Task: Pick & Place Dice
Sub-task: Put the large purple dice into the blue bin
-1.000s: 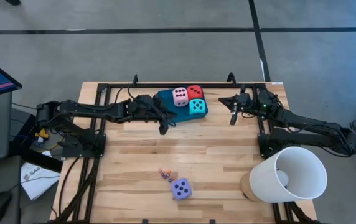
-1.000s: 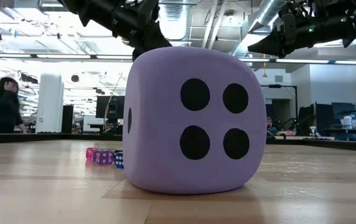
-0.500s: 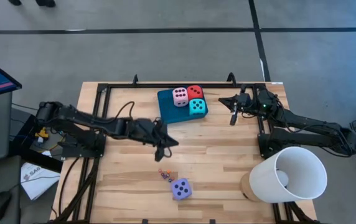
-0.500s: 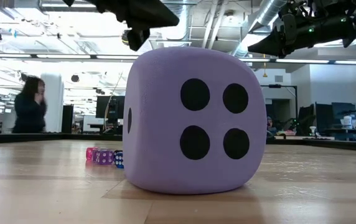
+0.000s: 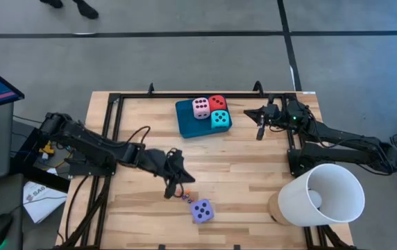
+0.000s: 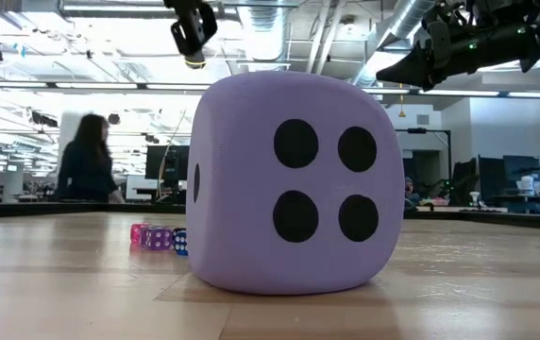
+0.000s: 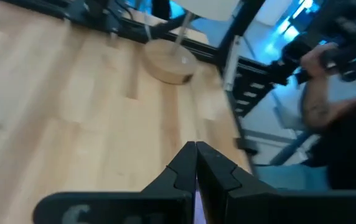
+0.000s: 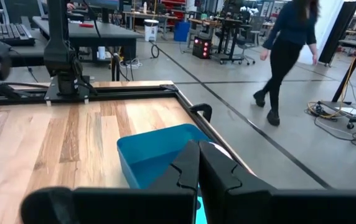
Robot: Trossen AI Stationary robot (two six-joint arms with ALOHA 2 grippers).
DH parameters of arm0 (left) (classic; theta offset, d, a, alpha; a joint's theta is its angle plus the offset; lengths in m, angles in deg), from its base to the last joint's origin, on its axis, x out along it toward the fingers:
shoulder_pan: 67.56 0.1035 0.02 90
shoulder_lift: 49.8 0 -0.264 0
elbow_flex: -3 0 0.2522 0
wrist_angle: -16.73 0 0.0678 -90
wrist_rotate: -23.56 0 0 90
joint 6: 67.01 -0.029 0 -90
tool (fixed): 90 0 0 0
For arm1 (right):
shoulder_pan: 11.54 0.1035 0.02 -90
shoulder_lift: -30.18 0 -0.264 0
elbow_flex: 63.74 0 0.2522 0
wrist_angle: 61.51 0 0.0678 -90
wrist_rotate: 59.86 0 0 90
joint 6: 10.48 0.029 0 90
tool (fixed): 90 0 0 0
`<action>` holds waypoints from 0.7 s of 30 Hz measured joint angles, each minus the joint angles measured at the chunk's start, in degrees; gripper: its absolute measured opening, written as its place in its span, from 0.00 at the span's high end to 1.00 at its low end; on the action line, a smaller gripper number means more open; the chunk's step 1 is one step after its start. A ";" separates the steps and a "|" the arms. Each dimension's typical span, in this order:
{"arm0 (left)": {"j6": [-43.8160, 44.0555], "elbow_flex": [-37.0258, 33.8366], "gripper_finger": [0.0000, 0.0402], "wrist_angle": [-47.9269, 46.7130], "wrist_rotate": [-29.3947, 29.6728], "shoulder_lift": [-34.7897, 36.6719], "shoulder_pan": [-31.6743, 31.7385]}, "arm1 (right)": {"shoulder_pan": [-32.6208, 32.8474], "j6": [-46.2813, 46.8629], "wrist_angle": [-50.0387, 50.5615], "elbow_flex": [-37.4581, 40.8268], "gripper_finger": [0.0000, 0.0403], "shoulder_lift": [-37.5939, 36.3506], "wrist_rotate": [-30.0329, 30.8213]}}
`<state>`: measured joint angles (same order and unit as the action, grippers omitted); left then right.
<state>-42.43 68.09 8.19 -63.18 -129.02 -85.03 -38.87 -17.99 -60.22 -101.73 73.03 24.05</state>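
Dice first: we see the purple die (image 5: 201,210) alone on the wooden table (image 5: 254,173) near its front edge, five pips up in the high view, four pips facing the low cam. The other three, pink die (image 5: 201,107), red die (image 5: 217,103) and turquoise die (image 5: 219,119), sit packed together in the teal tray (image 5: 187,119) at the table's back edge, pink touching red, turquoise just in front of red.

Left claw (image 5: 171,194) hangs over the table just beside the purple die, on its left-rear side, apart from it. Its fingers (image 7: 195,163) are clenched together w/ nothing between them. A few tiny colored dice (image 5: 183,195) lie right by that claw tip and next to the purple die; in the low view they show as pink, purple and blue bits behind the big die's left edge.

Right claw (image 5: 259,132) waits at the back right of the table, near the tray's right side, also clenched shut and empty; its wrist cam looks over the tray (image 8: 159,152) w/ a person (image 8: 287,53) walking on the floor beyond.

We also see a white lamp shade (image 5: 321,194) on a round wooden base at the front right corner, and a person (image 6: 86,170) in the room behind, in the low view.
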 joint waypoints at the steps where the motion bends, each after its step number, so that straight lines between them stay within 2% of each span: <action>1: 0.92 0.00 1.00 0.34 0.93 0.00 -0.90 | 0.00 0.00 0.00 0.00 1.00 0.00 0.00; 10: 6.67 0.02 1.00 1.11 14.36 -0.36 -6.21 | 0.06 0.24 -0.14 0.00 1.00 0.00 0.00; 15: 7.37 0.53 1.00 5.46 15.57 -3.24 -7.04 | 1.18 1.51 0.04 0.00 1.00 0.00 -0.02; 21: 5.77 5.47 1.00 3.02 15.50 -8.52 -6.97 | 2.88 1.09 0.00 0.00 1.00 0.00 -0.02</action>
<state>-36.66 73.56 11.21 -47.69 -137.54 -92.00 -35.99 -16.90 -60.22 -101.73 73.03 24.03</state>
